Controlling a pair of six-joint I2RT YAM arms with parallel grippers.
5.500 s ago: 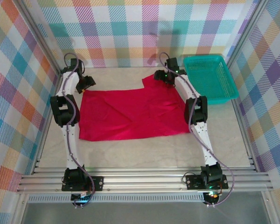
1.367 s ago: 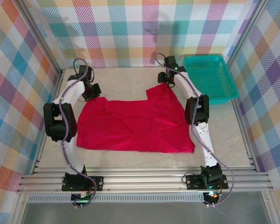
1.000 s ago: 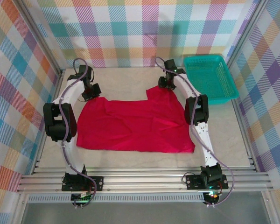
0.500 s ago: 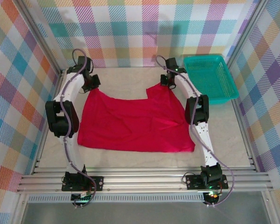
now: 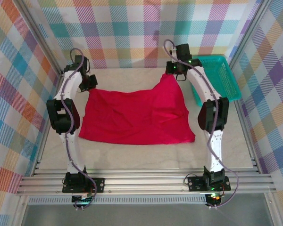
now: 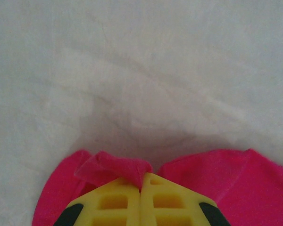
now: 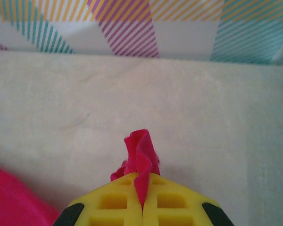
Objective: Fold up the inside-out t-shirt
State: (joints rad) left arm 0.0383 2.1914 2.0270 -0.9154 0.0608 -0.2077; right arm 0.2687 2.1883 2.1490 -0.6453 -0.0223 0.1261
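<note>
A pale, marbled beige table [image 5: 132,155] fills the floor of a plaid-walled booth. A wrinkled red t-shirt [image 5: 137,117] lies spread across its middle, with the far right corner raised. A teal mesh basket [image 5: 228,77] sits in the far right corner.

We are looking at a plain bright red short-sleeved cloth t-shirt [image 5: 137,117] that is lying spread and wrinkled across the middle of the pale table [image 5: 132,157]. Its near hem is lying flat, and its two far corners are standing raised near the far edge, the right one peaking higher.
</note>
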